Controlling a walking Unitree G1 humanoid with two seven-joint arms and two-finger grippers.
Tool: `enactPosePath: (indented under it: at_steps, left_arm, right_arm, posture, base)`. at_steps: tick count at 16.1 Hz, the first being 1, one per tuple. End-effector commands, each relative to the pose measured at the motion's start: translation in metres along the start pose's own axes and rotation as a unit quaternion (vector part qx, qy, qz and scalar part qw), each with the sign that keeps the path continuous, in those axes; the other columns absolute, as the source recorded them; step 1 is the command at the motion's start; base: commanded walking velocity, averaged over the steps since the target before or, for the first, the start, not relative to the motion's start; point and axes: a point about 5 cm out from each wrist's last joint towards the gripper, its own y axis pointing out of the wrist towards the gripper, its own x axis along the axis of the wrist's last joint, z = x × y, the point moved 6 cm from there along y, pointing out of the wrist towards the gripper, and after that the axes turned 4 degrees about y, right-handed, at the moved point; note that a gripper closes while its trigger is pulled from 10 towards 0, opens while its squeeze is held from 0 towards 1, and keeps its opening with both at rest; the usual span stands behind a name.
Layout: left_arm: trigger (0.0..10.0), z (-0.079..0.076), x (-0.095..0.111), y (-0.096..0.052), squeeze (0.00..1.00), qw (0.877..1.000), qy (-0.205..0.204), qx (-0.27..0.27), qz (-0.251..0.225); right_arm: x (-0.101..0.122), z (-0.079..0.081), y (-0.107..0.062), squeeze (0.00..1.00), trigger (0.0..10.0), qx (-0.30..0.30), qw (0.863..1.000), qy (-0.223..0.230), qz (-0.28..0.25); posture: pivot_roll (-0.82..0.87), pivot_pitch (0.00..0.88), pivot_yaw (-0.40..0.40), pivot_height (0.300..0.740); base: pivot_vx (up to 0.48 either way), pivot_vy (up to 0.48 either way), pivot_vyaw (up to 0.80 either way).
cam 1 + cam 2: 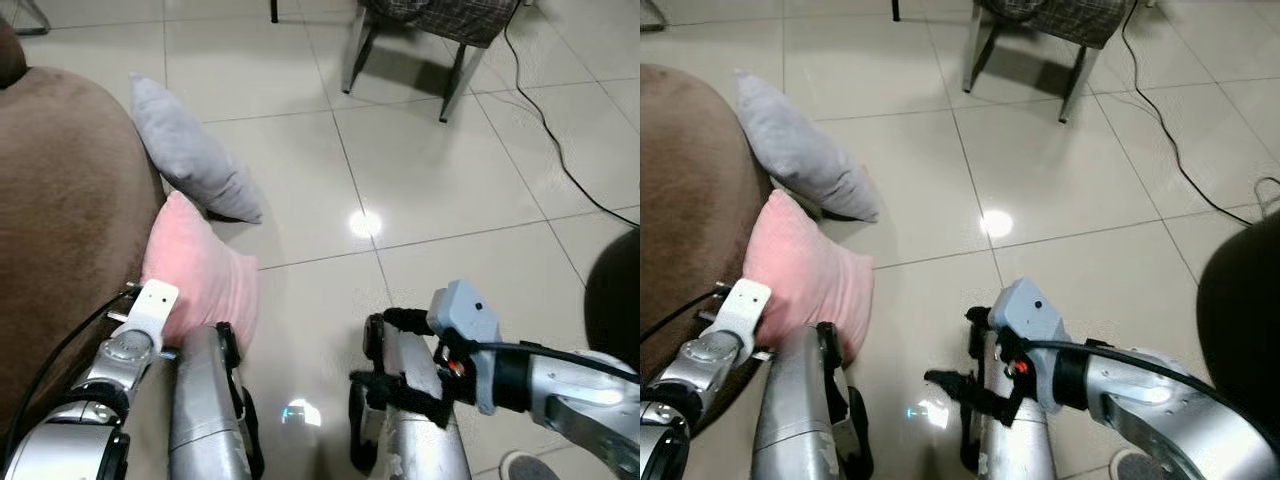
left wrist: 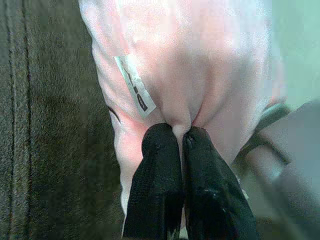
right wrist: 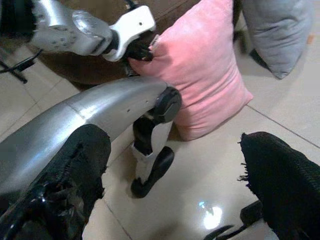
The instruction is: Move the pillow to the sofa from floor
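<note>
The left gripper (image 2: 181, 142) pinches a fold of the pink pillow (image 1: 205, 275) at its upper edge, so it can be hoisted; the pillow leans on the tiled floor (image 1: 450, 200) against the brown sofa (image 1: 60, 220); the right gripper (image 3: 175, 185) hangs spread, idle.

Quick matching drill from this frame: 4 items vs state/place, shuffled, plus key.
1. pink pillow
2. grey pillow
3. left gripper
4. right gripper

A. fingers spread apart, holding nothing
B. leaning on the brown sofa, beyond the other pillow
C. pinched at its edge
D. shut on fabric

Pairs: 1-C, 2-B, 3-D, 4-A
</note>
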Motion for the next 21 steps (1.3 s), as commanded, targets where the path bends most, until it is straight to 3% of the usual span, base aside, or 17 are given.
enactPosePath:
  at_steps: [1, 3, 7, 9, 10, 12, 13, 15, 16, 17, 19, 21]
  left_arm:
    - [0.0, -0.019, 0.009, 0.001, 0.0, 0.998, -0.028, -0.04, -0.026]
    - [0.0, -0.025, 0.035, 0.0, 0.0, 0.993, -0.055, -0.064, -0.084]
    - [0.0, -0.017, 0.114, -0.018, 0.0, 0.951, -0.166, -0.102, -0.239]
    - [0.0, -0.012, 0.127, -0.024, 0.0, 0.943, -0.183, -0.097, -0.261]
    - [0.0, -0.001, 0.154, -0.046, 0.0, 0.922, -0.206, -0.087, -0.318]
    - [0.0, 0.005, 0.171, -0.065, 0.0, 0.906, -0.214, -0.083, -0.354]
    - [0.0, 0.009, 0.196, -0.098, 0.0, 0.879, -0.24, -0.08, -0.403]
    - [0.0, 0.007, 0.213, -0.125, 0.0, 0.863, -0.247, -0.073, -0.434]
    - [10.0, -0.004, 0.218, -0.135, 0.0, 0.864, -0.242, -0.07, -0.436]
    - [10.0, -0.007, 0.218, -0.138, 0.0, 0.866, -0.237, -0.069, -0.434]
    - [10.0, -0.032, 0.21, -0.146, 0.0, 0.881, -0.173, -0.067, -0.436]
    - [10.0, -0.035, 0.195, -0.14, 0.0, 0.895, -0.173, -0.044, -0.409]
  right_arm:
    - [-0.003, -0.004, 0.002, 0.0, 10.0, -0.02, 1.0, 0.004, -0.005]
    - [-0.003, -0.016, 0.004, 0.0, 10.0, -0.068, 0.997, 0.021, -0.028]
    - [0.002, -0.048, 0.007, 0.0, 10.0, -0.19, 0.975, 0.059, -0.095]
    - [0.004, -0.054, 0.008, 0.0, 10.0, -0.207, 0.97, 0.065, -0.108]
    - [0.012, -0.06, 0.008, 0.0, 10.0, -0.234, 0.961, 0.067, -0.132]
    - [0.017, -0.065, 0.007, 0.0, 10.0, -0.25, 0.954, 0.073, -0.151]
    - [0.03, -0.078, -0.002, 0.0, 10.0, -0.289, 0.932, 0.084, -0.199]
    - [0.034, -0.087, -0.007, 0.0, 10.0, -0.314, 0.922, 0.083, -0.209]
    - [0.033, -0.093, -0.01, 0.0, 10.0, -0.33, 0.917, 0.08, -0.21]
    - [0.032, -0.094, -0.011, 0.0, 10.0, -0.335, 0.916, 0.075, -0.208]
    - [0.03, -0.1, -0.014, 0.0, 10.0, -0.357, 0.91, 0.065, -0.201]
    - [0.026, -0.105, -0.016, 0.0, 10.0, -0.376, 0.901, 0.072, -0.201]
  posture:
    - [-0.11, 0.168, -0.019, 0.532]
    - [-0.08, 0.12, -0.006, 0.532]
    - [-0.03, 0.058, 0.045, 0.532]
    - [-0.03, 0.029, 0.049, 0.532]
    - [-0.02, 0.0, 0.051, 0.532]
    - [-0.02, 0.0, 0.049, 0.532]
    - [-0.02, 0.0, 0.041, 0.537]
    - [-0.01, 0.0, 0.044, 0.552]
    - [-0.01, 0.0, 0.056, 0.567]
    - [-0.01, 0.0, 0.056, 0.572]
    - [-0.01, 0.0, 0.066, 0.592]
    - [-0.01, 0.0, 0.056, 0.607]
  base:
    - [0.0, 0.0, 0.0]
    - [0.0, 0.0, 0.0]
    - [0.0, 0.0, 0.0]
    - [0.0, 0.0, 0.0]
    - [0.0, 0.0, 0.0]
    - [0.0, 0.0, 0.0]
    - [0.0, 0.0, 0.0]
    - [0.0, 0.0, 0.0]
    - [0.0, 0.0, 0.0]
    - [0.0, 0.0, 0.0]
    - [0.0, 0.0, 0.0]
    - [0.0, 0.0, 0.0]
